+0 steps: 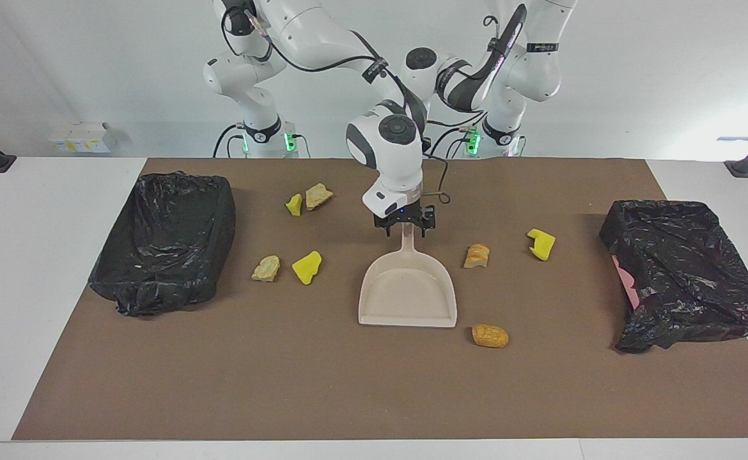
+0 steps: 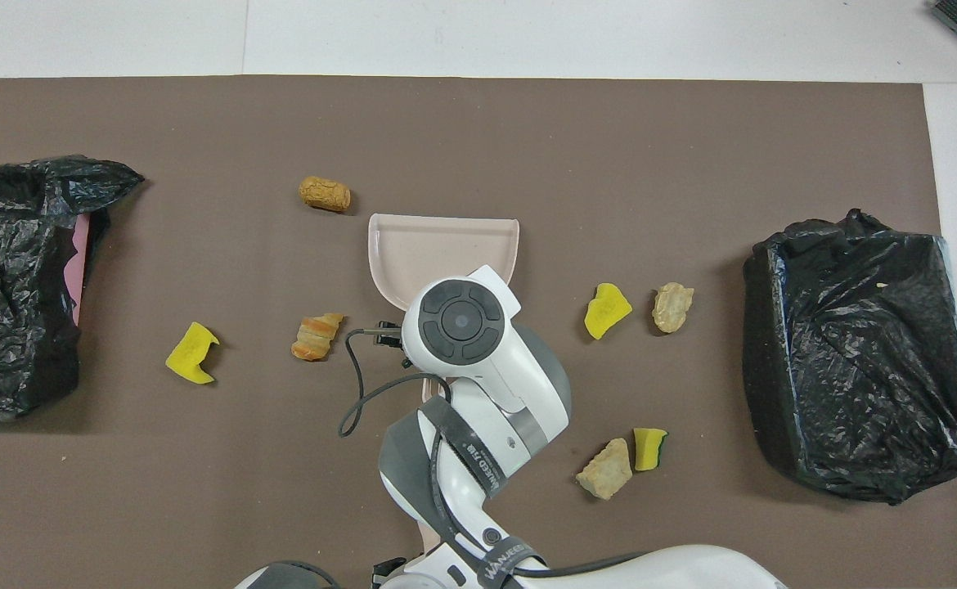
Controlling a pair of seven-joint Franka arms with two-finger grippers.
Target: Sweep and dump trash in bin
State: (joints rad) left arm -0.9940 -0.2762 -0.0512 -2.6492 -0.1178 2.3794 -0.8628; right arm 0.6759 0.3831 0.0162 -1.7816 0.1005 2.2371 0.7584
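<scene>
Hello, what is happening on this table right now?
The right gripper is at the handle of the beige dustpan, which lies flat on the brown mat; it is the right arm, reaching from its base. The left arm holds the dustpan's handle. All seven trash scraps, like one golden-brown lump, lie loose on the mat, none in the dustpan or either black-lined bin.
</scene>
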